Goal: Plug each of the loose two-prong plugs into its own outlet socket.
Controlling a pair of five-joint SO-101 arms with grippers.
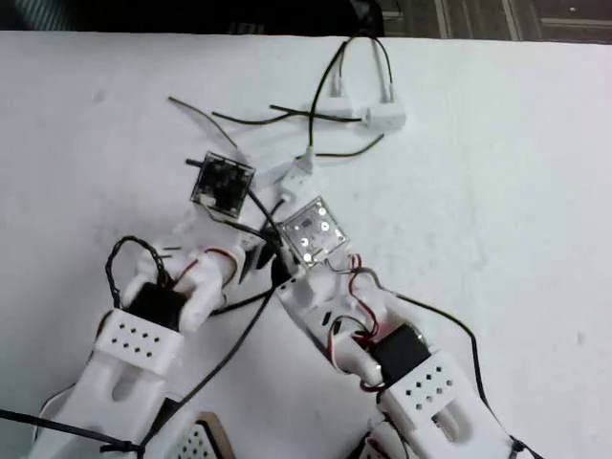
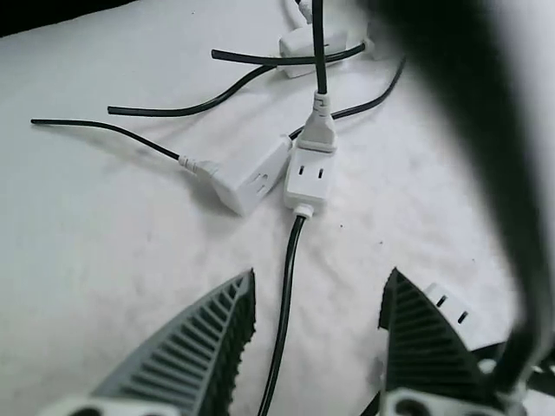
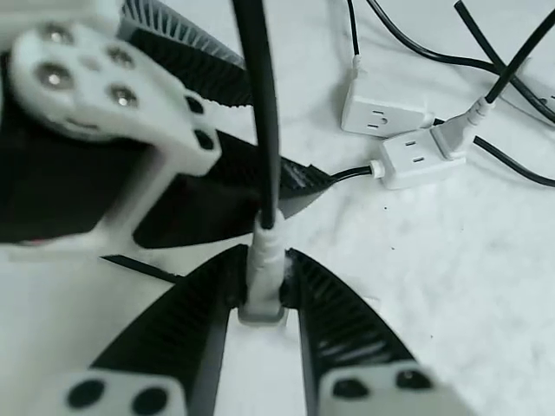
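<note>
- The right gripper (image 3: 264, 264) is clenched on a two-prong plug (image 3: 260, 299), one finger on each side of its pale body. The plug's black cord (image 3: 258, 104) rises straight up from it.
- The left gripper (image 2: 319, 279) is released and holds nothing. It sits low over the white worktop (image 1: 497, 191), with its fingers spread either side of a dark lead.
- That lead runs to an outlet socket (image 2: 308, 173) lying flat on the worktop, and a second plug (image 2: 318, 132) is already seated in the socket's far end.
- A neighbouring socket (image 2: 251, 178) touches it at an angle, with its slots bare.
- A third socket (image 1: 384, 119) lies well apart, near the worktop's far edge among loose black wires.
- A small white piece (image 2: 451, 308) with two slots sits just beside one left finger. It is possibly another socket, but too little of it shows to tell.
</note>
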